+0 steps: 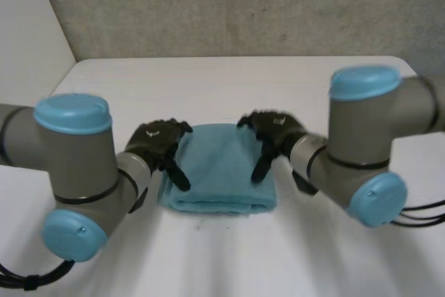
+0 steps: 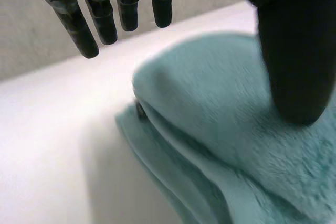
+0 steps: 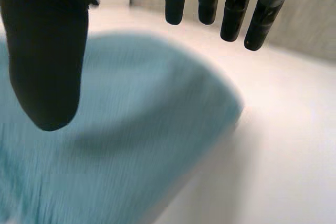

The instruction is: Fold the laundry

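Towel [image 1: 219, 166] folded; left robot hand [image 1: 157, 142], right robot hand [image 1: 274, 130] splayed, empty (its sides partly covered).

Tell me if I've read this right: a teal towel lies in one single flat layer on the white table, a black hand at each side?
Not quite. The teal towel is folded, not one layer: the left wrist view shows stacked layers at its edge. It does lie on the white table, with the left hand and right hand at its sides.
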{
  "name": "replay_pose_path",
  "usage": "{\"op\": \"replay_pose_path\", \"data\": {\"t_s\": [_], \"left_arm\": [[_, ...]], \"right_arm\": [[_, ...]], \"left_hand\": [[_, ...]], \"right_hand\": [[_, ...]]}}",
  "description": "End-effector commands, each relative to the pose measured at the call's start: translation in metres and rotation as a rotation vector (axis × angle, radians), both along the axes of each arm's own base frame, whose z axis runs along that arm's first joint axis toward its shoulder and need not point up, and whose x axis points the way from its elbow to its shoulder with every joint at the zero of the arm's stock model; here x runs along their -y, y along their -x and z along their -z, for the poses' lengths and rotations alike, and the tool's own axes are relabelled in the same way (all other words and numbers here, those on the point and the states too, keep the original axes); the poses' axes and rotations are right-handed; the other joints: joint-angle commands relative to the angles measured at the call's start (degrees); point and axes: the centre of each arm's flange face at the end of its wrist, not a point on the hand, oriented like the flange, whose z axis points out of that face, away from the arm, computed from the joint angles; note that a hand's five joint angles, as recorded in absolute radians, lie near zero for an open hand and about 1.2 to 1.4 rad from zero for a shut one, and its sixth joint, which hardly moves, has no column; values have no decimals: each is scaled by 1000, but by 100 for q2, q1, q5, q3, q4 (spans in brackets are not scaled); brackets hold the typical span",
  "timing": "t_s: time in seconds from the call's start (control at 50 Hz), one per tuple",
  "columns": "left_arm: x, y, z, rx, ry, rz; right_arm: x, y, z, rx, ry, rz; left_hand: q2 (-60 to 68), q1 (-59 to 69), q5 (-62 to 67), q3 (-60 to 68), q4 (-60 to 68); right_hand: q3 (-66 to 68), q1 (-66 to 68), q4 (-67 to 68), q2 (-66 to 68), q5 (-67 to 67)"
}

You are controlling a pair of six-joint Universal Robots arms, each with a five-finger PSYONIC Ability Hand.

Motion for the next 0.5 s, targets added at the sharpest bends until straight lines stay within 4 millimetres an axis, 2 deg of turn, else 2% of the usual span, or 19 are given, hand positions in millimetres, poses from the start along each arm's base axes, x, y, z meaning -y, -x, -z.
{"op": "replay_pose_path", "data": {"t_s": [0.02, 0.08, 0.1, 0.14, 0.16, 0.18, 0.28, 0.5], "left_arm": [[-13, -5, -97, -98, 192, 12], [-19, -11, -131, -131, 258, 6], [-21, -16, -149, -152, 294, 0], [-24, -22, -163, -164, 320, -11], [-24, -22, -163, -165, 320, -11], [-25, -30, -173, -168, 332, -29], [-25, -41, -179, -173, 344, -58], [-23, -43, -173, -168, 325, -59]], "right_arm": [[8, 43, -110, 157, 299, 112], [12, 63, -128, 159, 358, 167], [12, 63, -128, 159, 359, 167], [18, 91, -144, 122, 422, 243], [20, 98, -147, 112, 432, 261], [22, 108, -149, 95, 437, 291], [25, 117, -147, 71, 421, 311], [22, 118, -142, 61, 406, 305]], "left_hand": [[-206, -241, -180, -289, -218], [-190, -224, -163, -272, -202], [-190, -224, -163, -272, -202], [-190, -224, -163, -272, -202], [-190, -224, -163, -272, -202], [-190, -224, -163, -272, -202], [-207, -241, -180, -289, -218], [-240, -275, -214, -323, -252]], "right_hand": [[-224, -131, -325, -260, -352], [-224, -131, -325, -260, -352], [-224, -131, -325, -260, -352], [-224, -131, -325, -260, -352], [-224, -131, -325, -260, -352], [-224, -131, -325, -260, -352], [-224, -131, -325, -260, -352], [-224, -131, -325, -260, -352]]}}
